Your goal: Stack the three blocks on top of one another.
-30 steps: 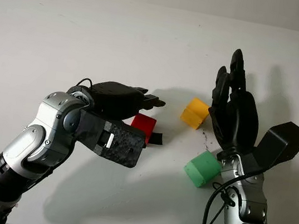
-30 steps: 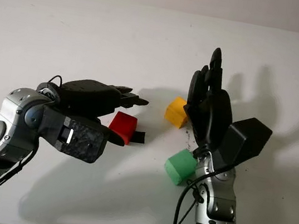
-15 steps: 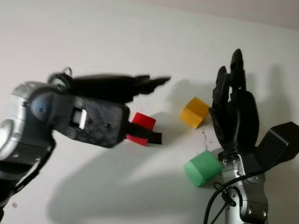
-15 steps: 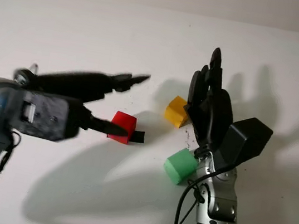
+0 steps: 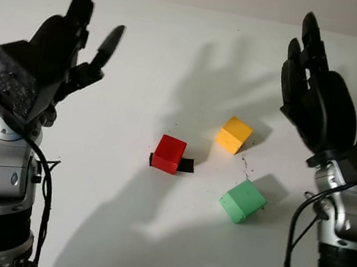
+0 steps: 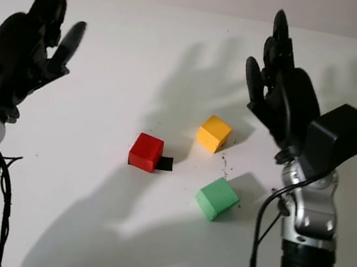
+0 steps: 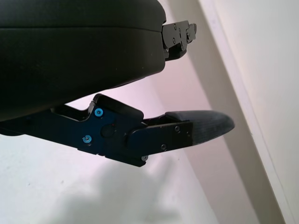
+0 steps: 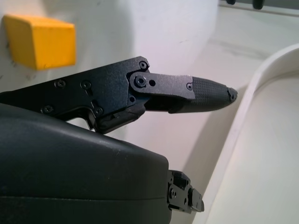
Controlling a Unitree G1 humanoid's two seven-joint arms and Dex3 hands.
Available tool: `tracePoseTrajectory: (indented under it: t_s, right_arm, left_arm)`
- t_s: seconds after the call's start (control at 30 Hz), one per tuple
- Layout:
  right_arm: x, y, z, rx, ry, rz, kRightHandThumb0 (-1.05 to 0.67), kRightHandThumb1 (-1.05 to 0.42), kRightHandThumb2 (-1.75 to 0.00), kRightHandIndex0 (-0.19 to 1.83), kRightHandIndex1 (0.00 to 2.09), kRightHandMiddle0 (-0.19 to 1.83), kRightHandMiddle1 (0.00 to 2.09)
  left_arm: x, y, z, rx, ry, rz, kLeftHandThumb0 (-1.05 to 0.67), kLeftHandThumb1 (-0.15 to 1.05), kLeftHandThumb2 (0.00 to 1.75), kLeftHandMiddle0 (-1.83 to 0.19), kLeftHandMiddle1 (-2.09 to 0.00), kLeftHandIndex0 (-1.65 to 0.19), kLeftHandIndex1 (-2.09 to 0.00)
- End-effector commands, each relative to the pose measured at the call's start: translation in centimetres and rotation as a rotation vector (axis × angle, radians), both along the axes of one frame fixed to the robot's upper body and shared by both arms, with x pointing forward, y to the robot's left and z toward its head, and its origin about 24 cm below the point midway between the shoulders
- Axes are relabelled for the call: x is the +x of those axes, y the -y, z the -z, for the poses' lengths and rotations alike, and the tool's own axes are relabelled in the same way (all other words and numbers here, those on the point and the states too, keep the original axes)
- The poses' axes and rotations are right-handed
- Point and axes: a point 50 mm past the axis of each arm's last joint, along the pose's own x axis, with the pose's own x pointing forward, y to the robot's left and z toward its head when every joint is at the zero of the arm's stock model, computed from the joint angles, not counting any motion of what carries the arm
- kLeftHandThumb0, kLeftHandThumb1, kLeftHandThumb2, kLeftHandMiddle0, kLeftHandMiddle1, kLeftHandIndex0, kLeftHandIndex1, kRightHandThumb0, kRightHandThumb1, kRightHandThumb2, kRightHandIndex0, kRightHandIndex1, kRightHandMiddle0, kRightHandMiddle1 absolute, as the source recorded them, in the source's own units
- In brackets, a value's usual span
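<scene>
You have three blocks lying apart on the white table (image 5: 177, 53), none stacked. The red block (image 5: 169, 154) sits near the middle, with a small black piece (image 5: 187, 165) touching its right side. The yellow block (image 5: 233, 134) lies up and to the right of the red one, and the green block (image 5: 242, 200) sits nearer the robot, below the yellow one, turned at an angle.

Your left hand (image 5: 59, 55) is raised upright over the left side of the table, well apart from all three blocks, holding nothing, fingers extended. Your right hand (image 5: 314, 103) is raised the same way over the right side, above and to the right of the yellow block, also holding nothing with fingers extended. In the right wrist view the yellow block (image 8: 39, 41) shows beyond the straight fingers (image 8: 196, 93)
</scene>
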Motion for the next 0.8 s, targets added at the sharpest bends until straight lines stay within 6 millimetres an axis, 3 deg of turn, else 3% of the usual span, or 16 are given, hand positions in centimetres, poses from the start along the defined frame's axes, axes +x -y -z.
tracePoseTrajectory:
  t_s: [0.0, 0.17, 0.27, 0.43, 0.53, 0.77]
  right_arm:
    - [0.3, 1.0, -1.4, -0.115, 0.016, 0.005, -0.77, -1.05, -0.43, -0.15, 0.03, -0.11, 0.04]
    - [0.9, 1.9, -3.2, -0.231, -0.019, -0.029, -0.79, -1.05, -0.18, -0.09, 0.06, -0.01, 0.09]
    - [1.4, 2.0, -4.9, -0.445, 0.025, -0.044, -0.8, -0.95, -0.06, -0.01, 0.1, 0.08, 0.13]
    - [1.7, 0.8, -7.0, -0.851, 0.13, -0.067, -0.77, -0.81, -0.02, 0.12, 0.13, 0.23, 0.19]
    - [1.8, -0.4, -7.3, -1.095, 0.179, -0.102, -0.74, -0.8, -0.04, 0.12, 0.11, 0.28, 0.19]
    - [1.9, -2.0, -6.1, -1.333, 0.259, -0.187, -0.68, -0.74, -0.04, 0.15, 0.09, 0.38, 0.18]
  left_arm:
    - [0.0, -0.5, 0.8, -0.05, -0.003, -0.009, -0.73, 1.05, 0.5, 0.19, -0.02, 0.18, -0.02]
    - [0.2, -0.8, 1.8, -0.088, -0.03, -0.001, -0.73, 1.05, 0.54, 0.19, 0.0, 0.19, 0.0]
    - [0.2, -0.9, 2.5, -0.108, -0.047, -0.007, -0.74, 1.05, 0.55, 0.19, 0.0, 0.19, 0.0]
    - [-0.1, -1.2, 3.6, -0.123, -0.081, -0.003, -0.71, 1.05, 0.59, 0.16, -0.04, 0.16, -0.02]
    - [-0.3, -1.1, 4.3, -0.145, -0.084, 0.002, -0.71, 1.05, 0.6, 0.16, -0.05, 0.15, -0.03]
    - [-0.6, 0.0, 5.2, -0.169, -0.086, 0.036, -0.69, 1.05, 0.61, 0.1, -0.07, 0.12, -0.05]
